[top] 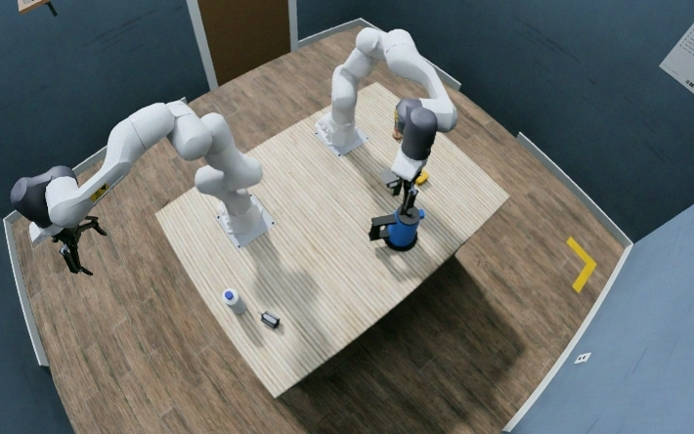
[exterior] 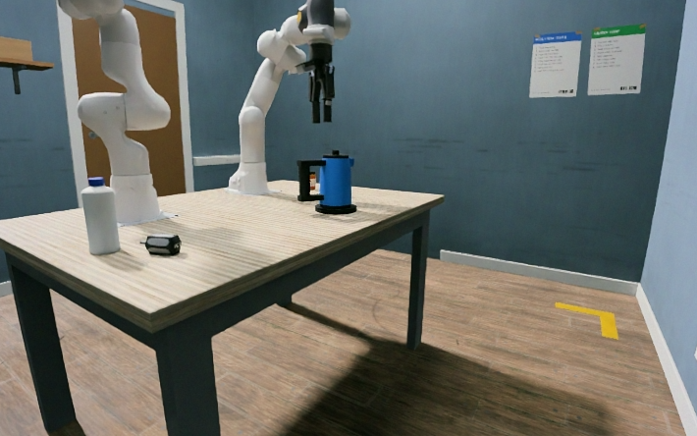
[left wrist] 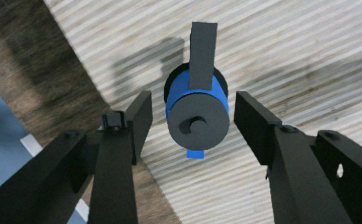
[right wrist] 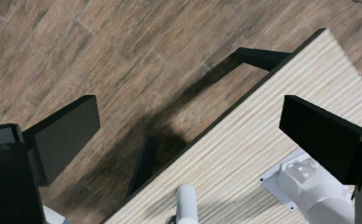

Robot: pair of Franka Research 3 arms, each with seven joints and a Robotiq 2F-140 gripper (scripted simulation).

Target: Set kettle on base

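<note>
From my remote station I see a pale, striped wooden table (top: pixel 295 215) (exterior: pixel 232 238) (left wrist: pixel 292 45) (right wrist: pixel 262 150) with two white robot arms mounted along its far side. The right arm (top: pixel 145 126) (exterior: pixel 134 102) (right wrist: pixel 312 185), at the scene's left, reaches out beyond the table; its gripper (top: pixel 97 254) (right wrist: pixel 189 120) is spread wide with nothing between the fingers. The left arm (top: pixel 344 97) (exterior: pixel 252 130), at the scene's right, points its pincer (top: pixel 406 209) (exterior: pixel 322 121) (left wrist: pixel 193 125) down above the kettle, fingers partly spread, holding nothing and well apart from it. The blue kettle (top: pixel 403 229) (exterior: pixel 336 181) (left wrist: pixel 198 120) stands upright on the right part of the table, its black handle (top: pixel 374 228) (exterior: pixel 302 181) (left wrist: pixel 203 55) facing left. Near left stands a white bottle (top: pixel 236 302) (exterior: pixel 101 222) (right wrist: pixel 186 202) with a blue cap. Under the kettle is a round black base (top: pixel 401 246) (exterior: pixel 335 210) (left wrist: pixel 168 84); its stud and the ring are hidden, so I cannot tell how they fit. A small dark object (top: pixel 270 320) (exterior: pixel 163 245) lies to the right of the bottle, and a small yellow item (top: pixel 421 177) lies beyond the kettle.
</note>
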